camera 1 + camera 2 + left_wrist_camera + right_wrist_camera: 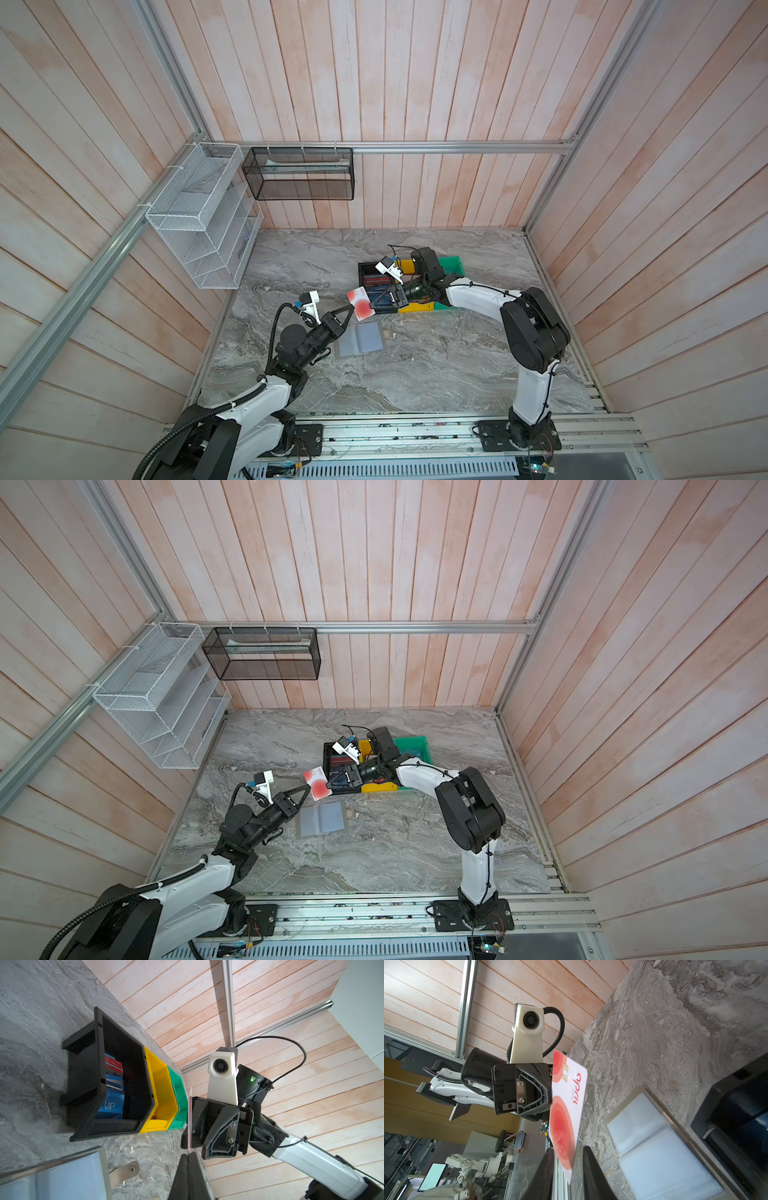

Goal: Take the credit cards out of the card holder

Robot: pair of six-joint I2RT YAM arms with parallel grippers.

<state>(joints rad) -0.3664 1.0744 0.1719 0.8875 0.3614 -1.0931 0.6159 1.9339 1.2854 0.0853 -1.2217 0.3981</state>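
The left pincer [351, 308] is clamping one edge of the pale red-circled card [360, 305], with the opened card holder [359, 338] lying on the table [415, 374] just below it. The right pincer [568, 1150] is straddling the card's opposite edge with jaws narrowly parted, the black bin [83, 1076] of other cards [113, 1084] sitting just beside it.

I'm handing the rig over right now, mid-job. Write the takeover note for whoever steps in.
Left gripper: shut on the pale plastic card with red circles, held above the table.
Right gripper: open, jaws either side of that card's other end.
Grey booklet card holder: lies open on the marble table; visible sleeves look empty.
Other cards: in the black plastic bin.
Likely left: hand over and bin this card.
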